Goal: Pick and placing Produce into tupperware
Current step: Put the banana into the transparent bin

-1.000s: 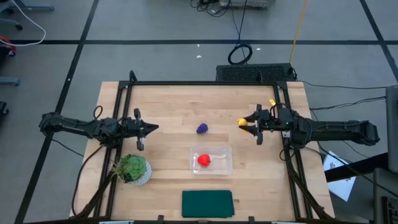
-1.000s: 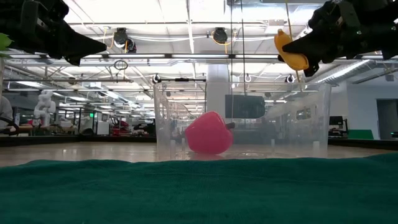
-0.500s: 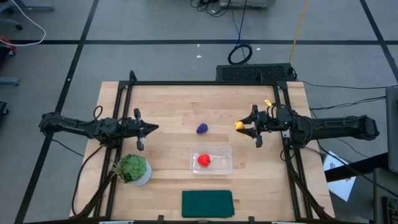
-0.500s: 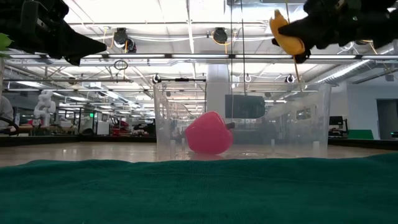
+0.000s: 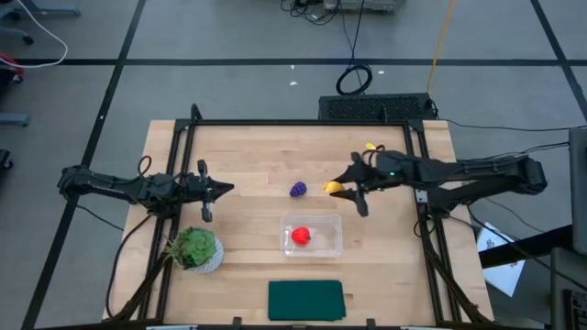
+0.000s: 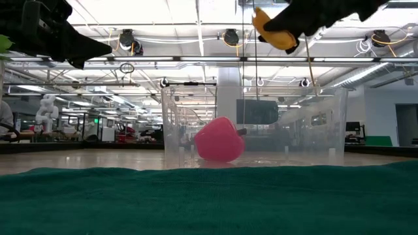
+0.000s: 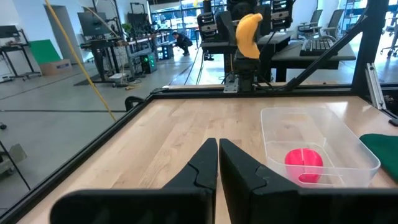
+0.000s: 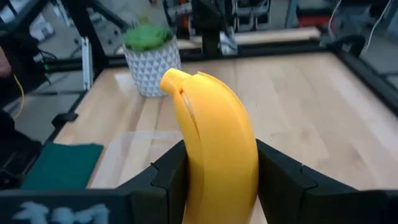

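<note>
The left gripper (image 7: 217, 163) has its two dark fingers pressed together over the wooden table (image 7: 168, 134). Beyond them sits the clear container (image 7: 348, 144) with the red fruit (image 7: 304, 163) inside it. Farther off, the right gripper (image 7: 249, 28) holds the yellow banana (image 7: 249, 35) up in the air, above the table's far edge. A corner of green cloth (image 7: 380, 143) shows beside the container.

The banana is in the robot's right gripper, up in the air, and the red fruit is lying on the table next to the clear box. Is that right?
Not quite. The banana is in the right gripper, up in the air, but the red fruit is lying inside the clear box, not on the table next to it. The high view shows this.
</note>
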